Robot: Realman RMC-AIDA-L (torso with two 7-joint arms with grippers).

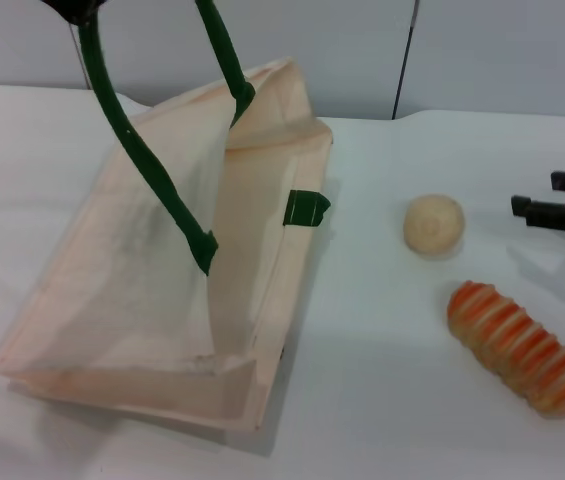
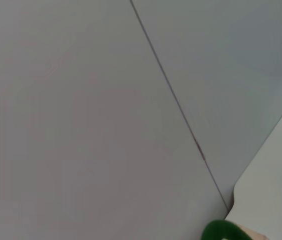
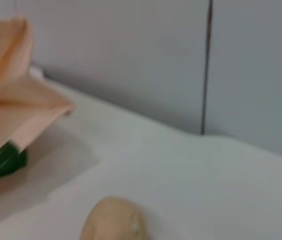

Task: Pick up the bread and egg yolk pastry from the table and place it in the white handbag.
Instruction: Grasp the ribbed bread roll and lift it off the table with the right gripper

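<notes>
The white tabletop [image 1: 382, 400] carries everything. The white handbag [image 1: 152, 290] stands on its left part, mouth pulled open by one green handle [image 1: 142, 150] that the left gripper [image 1: 74, 8] lifts from above; I cannot tell how its fingers sit. I see nothing inside. The bread [image 1: 520, 347] lies well right of it, the egg yolk pastry [image 1: 433, 224] just behind. The right gripper [image 1: 562, 200] hovers released near the pastry.

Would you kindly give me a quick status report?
Left claw holds up the white handbag handle. Right claw open beside egg yolk pastry. Bread on table, path clear.
</notes>
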